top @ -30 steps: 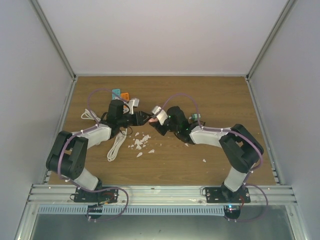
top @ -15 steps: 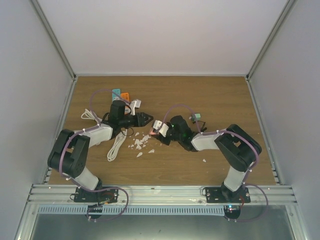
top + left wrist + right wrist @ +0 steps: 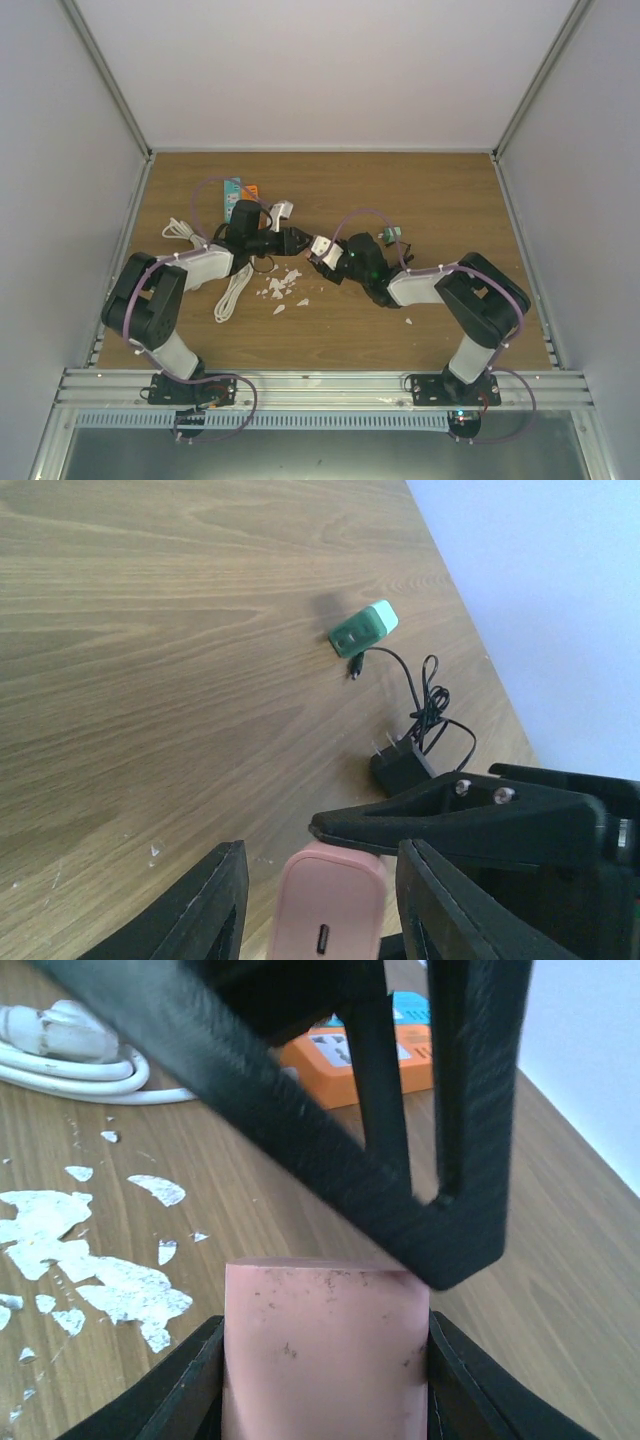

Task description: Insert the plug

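Pink plug (image 3: 330, 905): sitting clamped between the two fingers of the right end effector (image 3: 325, 1325), held over the middle of the desk (image 3: 450, 200). Left end effector (image 3: 322, 852): standing part-open, its fingers straddling the plug's port end with a gap showing on each side. Lying around on the desk: white flakes (image 3: 95, 1280), white cable (image 3: 70, 1055), orange socket block (image 3: 365, 1055), green adapter (image 3: 363, 630), black charger (image 3: 400, 770).

Plug (image 3: 325, 1350) in right hand (image 3: 316, 248), beside left hand (image 3: 300, 240), mid-bench (image 3: 450, 200); cable (image 3: 235, 290) left; scraps (image 3: 282, 285) in front; adapter (image 3: 390, 236) behind right.
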Robot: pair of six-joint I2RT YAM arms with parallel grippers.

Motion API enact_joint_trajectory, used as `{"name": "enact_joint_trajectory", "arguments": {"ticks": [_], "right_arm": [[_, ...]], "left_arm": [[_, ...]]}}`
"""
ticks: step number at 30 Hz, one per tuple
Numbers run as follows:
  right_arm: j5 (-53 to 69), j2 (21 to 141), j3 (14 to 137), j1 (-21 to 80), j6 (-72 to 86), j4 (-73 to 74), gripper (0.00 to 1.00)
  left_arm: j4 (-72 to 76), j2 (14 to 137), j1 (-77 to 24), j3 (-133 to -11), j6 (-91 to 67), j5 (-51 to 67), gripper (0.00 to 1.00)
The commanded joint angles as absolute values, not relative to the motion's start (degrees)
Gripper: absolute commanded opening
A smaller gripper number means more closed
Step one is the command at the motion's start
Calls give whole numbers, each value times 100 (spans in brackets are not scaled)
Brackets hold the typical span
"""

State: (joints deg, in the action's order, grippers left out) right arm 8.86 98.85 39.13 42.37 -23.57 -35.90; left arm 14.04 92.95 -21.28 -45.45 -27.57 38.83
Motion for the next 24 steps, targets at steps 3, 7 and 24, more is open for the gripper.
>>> {"name": "enact_joint_trajectory", "arguments": {"ticks": [3, 7, 24], "right_arm": [[549, 9587, 3741, 4238, -2392, -4189, 0], [561, 9540, 3709, 4232, -2364, -4230, 0], [638, 9468, 3551, 4113, -2083, -4544, 0]], "left_arm": [[1290, 9621, -2286, -4839, -2531, 3972, 42], [1280, 9712, -2350, -4901, -2485, 4017, 40], [1387, 9541, -2443, -4848, -2393, 4150, 54]]}}
